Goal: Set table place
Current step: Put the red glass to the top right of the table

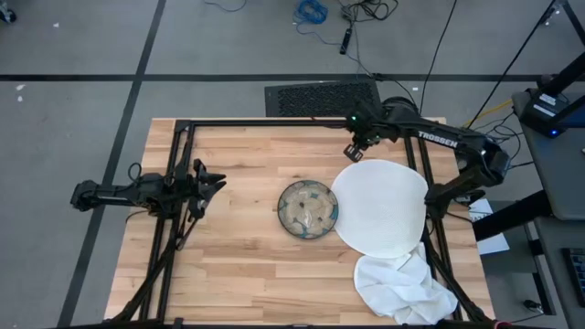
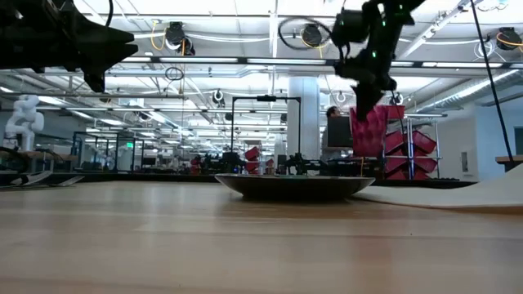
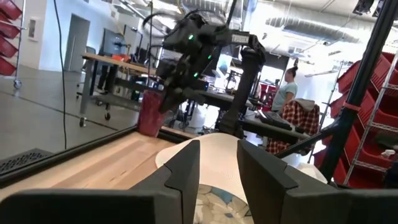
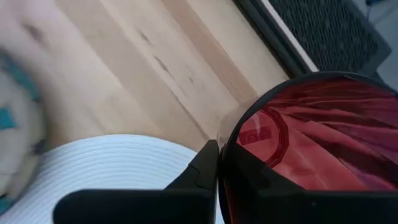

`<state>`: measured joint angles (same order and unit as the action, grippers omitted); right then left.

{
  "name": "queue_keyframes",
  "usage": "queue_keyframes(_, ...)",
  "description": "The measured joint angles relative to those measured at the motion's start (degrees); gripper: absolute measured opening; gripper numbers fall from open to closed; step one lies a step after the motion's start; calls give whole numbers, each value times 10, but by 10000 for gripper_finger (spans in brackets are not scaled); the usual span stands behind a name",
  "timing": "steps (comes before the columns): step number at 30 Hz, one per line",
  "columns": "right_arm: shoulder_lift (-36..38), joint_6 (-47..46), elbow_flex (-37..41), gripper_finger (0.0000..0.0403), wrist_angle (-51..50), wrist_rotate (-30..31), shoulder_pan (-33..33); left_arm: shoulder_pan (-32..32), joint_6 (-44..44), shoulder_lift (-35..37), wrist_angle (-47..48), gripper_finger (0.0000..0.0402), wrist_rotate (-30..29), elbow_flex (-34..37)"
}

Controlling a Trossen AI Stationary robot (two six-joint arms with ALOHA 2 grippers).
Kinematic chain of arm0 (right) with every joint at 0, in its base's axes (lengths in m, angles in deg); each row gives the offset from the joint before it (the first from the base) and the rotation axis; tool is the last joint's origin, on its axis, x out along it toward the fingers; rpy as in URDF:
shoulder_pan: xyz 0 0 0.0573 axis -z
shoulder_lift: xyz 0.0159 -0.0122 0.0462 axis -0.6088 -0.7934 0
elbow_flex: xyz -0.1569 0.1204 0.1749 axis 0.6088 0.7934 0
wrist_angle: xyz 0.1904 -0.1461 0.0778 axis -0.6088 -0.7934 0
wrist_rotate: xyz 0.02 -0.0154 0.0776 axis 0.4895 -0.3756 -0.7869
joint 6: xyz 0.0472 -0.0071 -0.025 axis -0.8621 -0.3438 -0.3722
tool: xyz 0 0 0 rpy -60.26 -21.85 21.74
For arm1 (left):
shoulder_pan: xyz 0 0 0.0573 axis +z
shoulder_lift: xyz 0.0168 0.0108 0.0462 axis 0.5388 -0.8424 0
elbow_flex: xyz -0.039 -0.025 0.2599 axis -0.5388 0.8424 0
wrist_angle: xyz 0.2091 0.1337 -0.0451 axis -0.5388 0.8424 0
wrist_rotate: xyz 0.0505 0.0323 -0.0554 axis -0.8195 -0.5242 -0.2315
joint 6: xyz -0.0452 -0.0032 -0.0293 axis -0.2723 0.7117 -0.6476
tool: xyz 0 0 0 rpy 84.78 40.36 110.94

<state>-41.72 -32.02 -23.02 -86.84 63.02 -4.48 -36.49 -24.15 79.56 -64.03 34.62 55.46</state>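
My right gripper (image 2: 364, 96) is shut on a red see-through cup (image 2: 368, 131), above the table's far right part, just beyond a round white plate (image 1: 379, 208). The cup also shows in the left wrist view (image 3: 149, 115) and the right wrist view (image 4: 311, 143). A patterned bowl (image 1: 308, 209) rests on its base on the light wooden table (image 1: 238, 265), to the left of the plate. My left gripper (image 1: 208, 183) is open and empty above the table's left side, its fingers pointing toward the bowl. My right gripper holds the red cup by its rim (image 4: 231, 144). One finger (image 4: 205, 165) is outside the wall and the other shows through the red wall, inside. The fingers come from above, pointing down. The cup hangs upright, lifted clear of the table.
A crumpled white cloth (image 1: 402, 288) lies at the near right corner, touching the plate's near edge. A black tube frame (image 1: 274, 123) runs around the tabletop. Bare wood lies between the bowl and my left gripper. A person (image 3: 287, 87) stands in the room beyond the table.
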Motion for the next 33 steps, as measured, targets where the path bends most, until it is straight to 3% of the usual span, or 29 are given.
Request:
queue_keyframes(13,0,-10,132,0,153,-15,50,0,0,0,0,93,0,0)
queue_keyframes(20,0,-16,142,2,153,-13,52,0,0,0,0,93,0,0)
queue_keyframes(33,0,-22,142,48,155,-13,52,0,-1,0,0,93,0,0)
